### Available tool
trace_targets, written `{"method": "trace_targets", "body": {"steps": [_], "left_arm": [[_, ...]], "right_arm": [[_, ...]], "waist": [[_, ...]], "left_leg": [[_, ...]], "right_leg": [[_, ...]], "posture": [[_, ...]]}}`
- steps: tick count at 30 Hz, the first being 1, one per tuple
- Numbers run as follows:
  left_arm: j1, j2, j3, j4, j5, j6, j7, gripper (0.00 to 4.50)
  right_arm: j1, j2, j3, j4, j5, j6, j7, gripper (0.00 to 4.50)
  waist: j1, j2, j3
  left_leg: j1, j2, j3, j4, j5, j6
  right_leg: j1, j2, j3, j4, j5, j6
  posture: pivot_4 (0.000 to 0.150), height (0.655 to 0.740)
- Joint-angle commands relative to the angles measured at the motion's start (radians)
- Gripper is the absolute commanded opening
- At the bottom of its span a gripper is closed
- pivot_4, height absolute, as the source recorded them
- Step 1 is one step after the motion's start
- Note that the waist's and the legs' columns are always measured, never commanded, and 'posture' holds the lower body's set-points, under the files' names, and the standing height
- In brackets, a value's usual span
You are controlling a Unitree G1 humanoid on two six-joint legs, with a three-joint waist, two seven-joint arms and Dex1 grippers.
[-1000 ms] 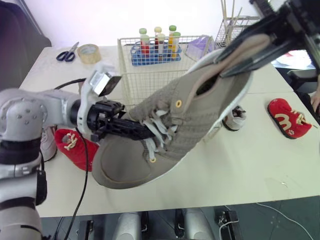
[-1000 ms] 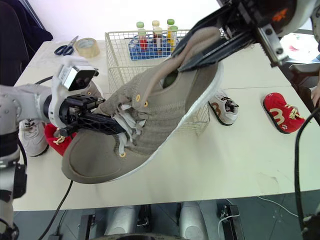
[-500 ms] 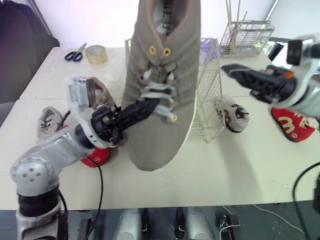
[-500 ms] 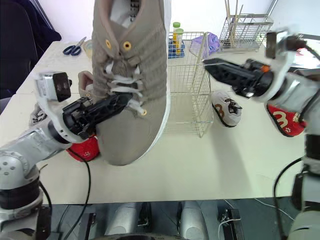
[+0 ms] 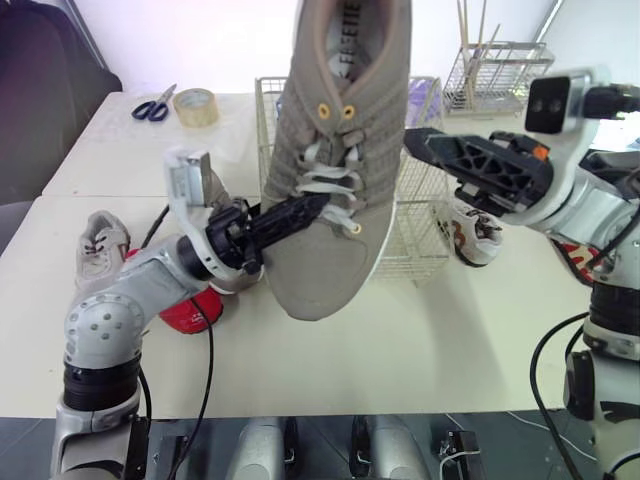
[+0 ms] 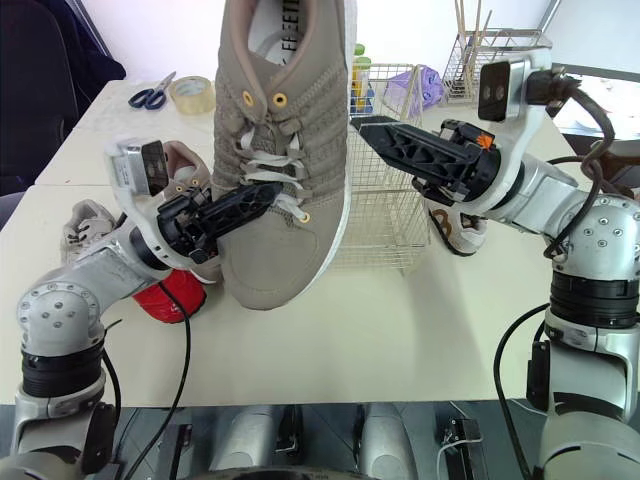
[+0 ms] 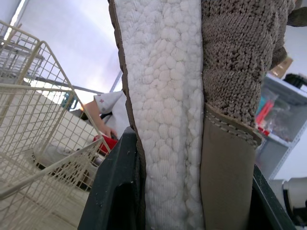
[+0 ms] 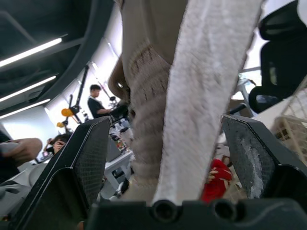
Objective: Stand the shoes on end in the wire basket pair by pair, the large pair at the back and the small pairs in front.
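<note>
Left gripper [image 6: 262, 195] clamped on high-held large shoe [image 6: 285, 110], right gripper [image 6: 365, 133] jaws apart; shoe could pivot loose, missing wire basket [image 6: 390, 225].

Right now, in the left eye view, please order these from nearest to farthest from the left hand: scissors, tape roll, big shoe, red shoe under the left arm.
1. Big shoe: gripped in the left hand.
2. Red shoe: just under the left arm.
3. Tape roll: far back on the left.
4. Scissors: beside the tape roll, farther left.
</note>
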Motion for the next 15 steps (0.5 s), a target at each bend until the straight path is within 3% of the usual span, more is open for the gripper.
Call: {"method": "trace_targets", "body": {"steps": [1,15], "left_arm": [[-0.035,0.016,-0.018,-0.013,0.034,-0.001,-0.053,1.17],[-0.074,-0.002,-0.020,-0.040,0.046,-0.001,-0.056,1.17]], "right_arm": [[-0.046,0.005,-0.010,0.017,-0.037,0.008,0.033,3.94],[-0.093,0.042,0.033,0.042,-0.261,0.003,0.085,3.94]], "waist": [[0.000,0.000,0.000],[-0.001,0.000,0.000]], "left_leg": [[0.000,0.000,0.000,0.000,0.000,0.000],[0.000,0.000,0.000,0.000,0.000,0.000]], "right_leg": [[0.000,0.000,0.000,0.000,0.000,0.000],[0.000,0.000,0.000,-0.001,0.000,0.001]], "posture": [[0.150,0.7400],[0.150,0.7400]]}}
